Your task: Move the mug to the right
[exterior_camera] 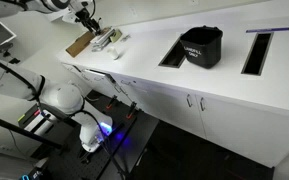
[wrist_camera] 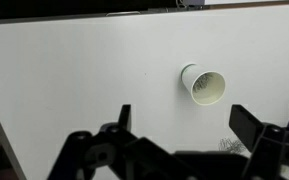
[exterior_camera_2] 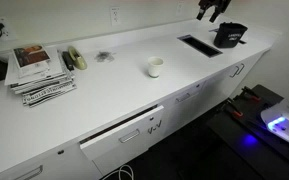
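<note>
Bright, even room light on the white counter (exterior_camera_2: 114, 95) — faint glare, soft shadows. Floor (exterior_camera_2: 234, 150) dim, with a blue glow (exterior_camera: 106, 128). All views low-resolution, slightly blurred.

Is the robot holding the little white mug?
No, the mug stands alone on the counter, with the gripper up away from it.

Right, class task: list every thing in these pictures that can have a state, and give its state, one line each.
mug: upright, standing free, not gripped.
gripper: open, empty, short of the mug.
black bin: upright.
drawer: slightly ajar.
magazines: stacked flat.
</note>
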`<control>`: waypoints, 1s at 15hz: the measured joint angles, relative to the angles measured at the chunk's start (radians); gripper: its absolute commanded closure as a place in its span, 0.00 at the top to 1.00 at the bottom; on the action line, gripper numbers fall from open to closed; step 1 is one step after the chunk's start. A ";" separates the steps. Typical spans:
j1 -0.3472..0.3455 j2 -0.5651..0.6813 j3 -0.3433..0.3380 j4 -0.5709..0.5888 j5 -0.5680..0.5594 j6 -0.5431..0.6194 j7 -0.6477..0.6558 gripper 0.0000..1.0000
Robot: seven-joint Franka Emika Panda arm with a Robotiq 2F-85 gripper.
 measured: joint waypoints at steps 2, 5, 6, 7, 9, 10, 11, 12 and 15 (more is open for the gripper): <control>0.000 0.000 0.000 0.000 0.000 0.000 0.000 1.00; 0.000 0.000 0.000 0.000 0.000 0.000 0.000 1.00; 0.000 0.000 0.000 0.000 0.000 0.000 0.000 1.00; 0.000 0.000 0.000 0.000 0.000 0.000 0.000 1.00; 0.000 0.000 0.000 0.000 0.000 0.000 0.000 1.00; 0.000 0.002 0.000 0.000 0.000 0.000 0.000 1.00; 0.001 0.008 0.001 0.000 0.000 0.000 -0.003 1.00; 0.003 0.019 0.002 0.000 0.000 0.003 -0.005 1.00; 0.007 0.079 0.026 -0.001 -0.009 0.093 -0.005 1.00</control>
